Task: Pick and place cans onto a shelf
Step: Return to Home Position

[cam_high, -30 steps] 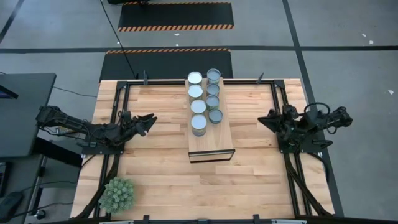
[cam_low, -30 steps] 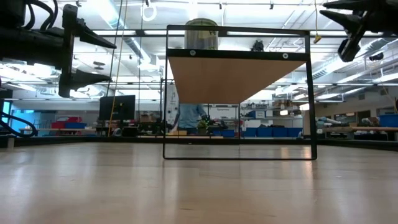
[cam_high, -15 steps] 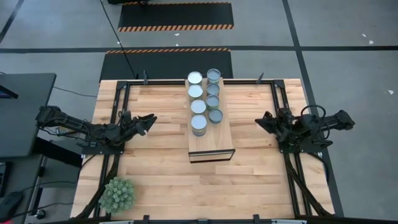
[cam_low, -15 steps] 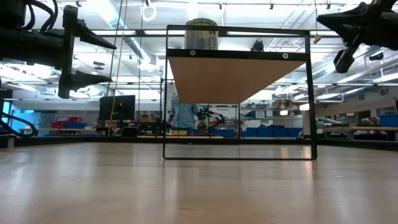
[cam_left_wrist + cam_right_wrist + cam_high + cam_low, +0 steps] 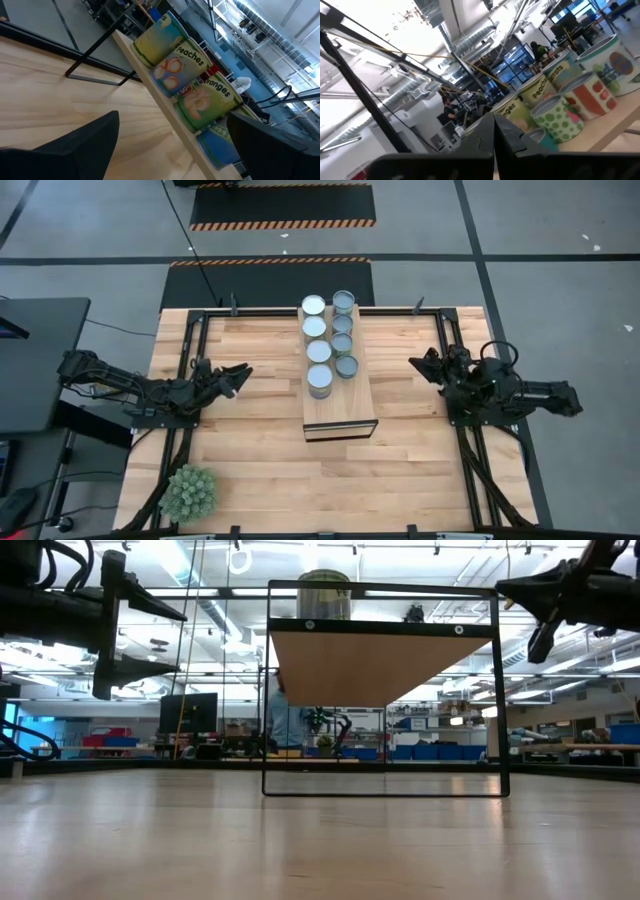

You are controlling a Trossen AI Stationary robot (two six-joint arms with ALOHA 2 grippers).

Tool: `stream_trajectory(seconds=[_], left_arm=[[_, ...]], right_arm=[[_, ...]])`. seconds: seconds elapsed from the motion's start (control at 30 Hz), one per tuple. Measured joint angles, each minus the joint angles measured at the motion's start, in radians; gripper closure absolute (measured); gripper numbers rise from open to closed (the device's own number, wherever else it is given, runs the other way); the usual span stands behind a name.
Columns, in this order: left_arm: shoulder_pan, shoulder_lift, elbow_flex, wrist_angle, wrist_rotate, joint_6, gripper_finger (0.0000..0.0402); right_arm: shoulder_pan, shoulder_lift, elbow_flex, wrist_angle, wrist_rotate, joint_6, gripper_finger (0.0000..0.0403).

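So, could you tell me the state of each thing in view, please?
cans, all eight upright on the shelf, in two rows of four.
shelf, raised on the table, loaded, near end bare.
left end effector, open, empty, left of the shelf.
right end effector, shut, empty, right of the shelf.
plant, upright at the table's near left corner.

Eight cans (image 5: pixel 319 351) crowd the shelf's (image 5: pixel 340 408) far three quarters in two rows; its near end is bare. Tabletop (image 5: pixel 260 450) either side of the shelf is open, with the left gripper (image 5: pixel 243 375) and right gripper (image 5: pixel 416 364) flanking it. A plant (image 5: pixel 188 492) stands well off its near-left corner.
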Motion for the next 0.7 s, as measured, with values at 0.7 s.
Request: stream_trajectory(seconds=[0.7], left_arm=[[-0.001,0.002,-0.001,-0.169,0.271,0.194,0.0029]], right_arm=[[-0.087,0.0,0.0,-0.265,-0.044,-0.035,0.0393]])
